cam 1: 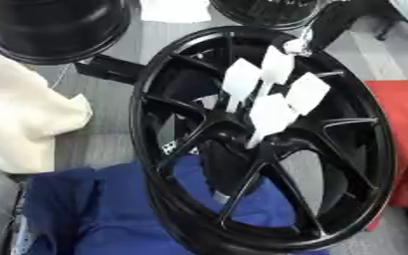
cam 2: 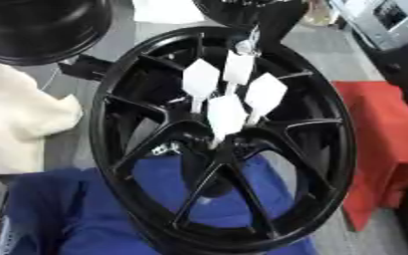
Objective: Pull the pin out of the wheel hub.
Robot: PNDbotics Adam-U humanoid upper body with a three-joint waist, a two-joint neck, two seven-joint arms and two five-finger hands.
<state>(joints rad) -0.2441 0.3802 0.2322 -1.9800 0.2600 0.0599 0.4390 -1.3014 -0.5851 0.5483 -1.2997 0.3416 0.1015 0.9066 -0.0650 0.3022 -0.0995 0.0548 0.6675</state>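
A black spoked wheel stands tilted on a blue cloth and fills the middle of both views. Several white diamond-shaped tags on thin stems rise from its hub; these look like the pins. The topmost tag reaches up to the rim. There my right hand, dark with a silvery part, comes down from the upper right and meets the tag's upper tip. Its grip is not visible. My left hand shows through the wheel's spokes in both views.
A second black wheel lies at the upper left and another dark rim at the top. A cream cloth lies at the left, a red box at the right, and the blue cloth below.
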